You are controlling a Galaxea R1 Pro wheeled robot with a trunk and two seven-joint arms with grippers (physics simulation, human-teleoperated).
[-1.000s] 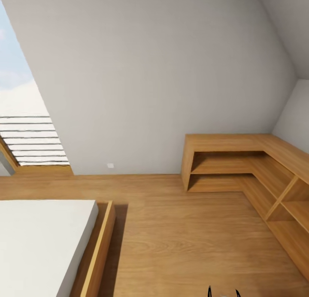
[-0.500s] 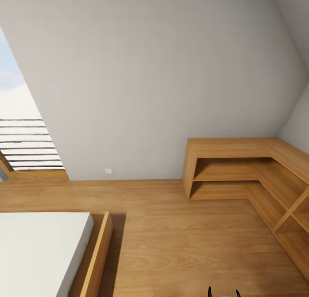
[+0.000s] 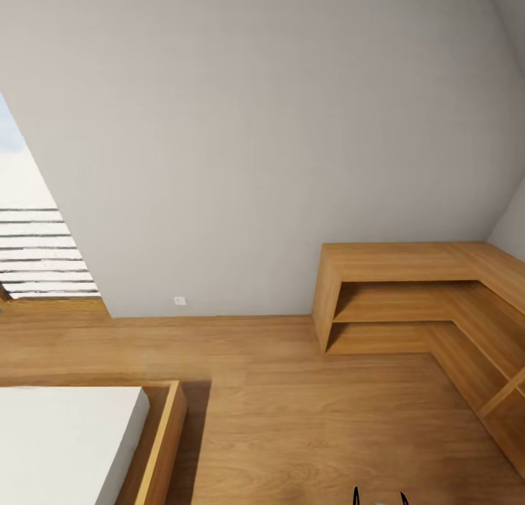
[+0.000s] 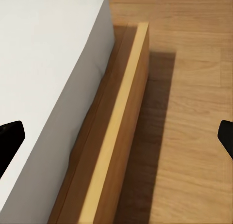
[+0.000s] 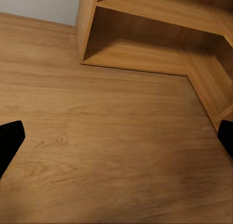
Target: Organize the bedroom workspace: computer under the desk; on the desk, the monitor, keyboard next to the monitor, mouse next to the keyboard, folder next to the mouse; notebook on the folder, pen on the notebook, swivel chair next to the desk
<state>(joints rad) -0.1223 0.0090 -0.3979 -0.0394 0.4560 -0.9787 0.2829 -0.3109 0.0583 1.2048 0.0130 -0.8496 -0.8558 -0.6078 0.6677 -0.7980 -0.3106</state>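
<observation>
You are still in transit: none of the desk items is in sight, so I cannot say where the desk or the folder sits from here. The bed (image 3: pixel 65 439) is your landmark. Beyond it stands a grey sloped wall (image 3: pixel 255 148), and well apart from it across the wooden floor (image 3: pixel 306 417) is a low L-shaped shelf (image 3: pixel 408 301), its shelves bare. Both arms look tucked low for driving. The left gripper (image 4: pixel 116 136) hangs over the bed's wooden edge, fingers spread wide, holding nothing. The right gripper (image 5: pixel 116 141) hovers over floor near the shelf, equally wide and empty.
</observation>
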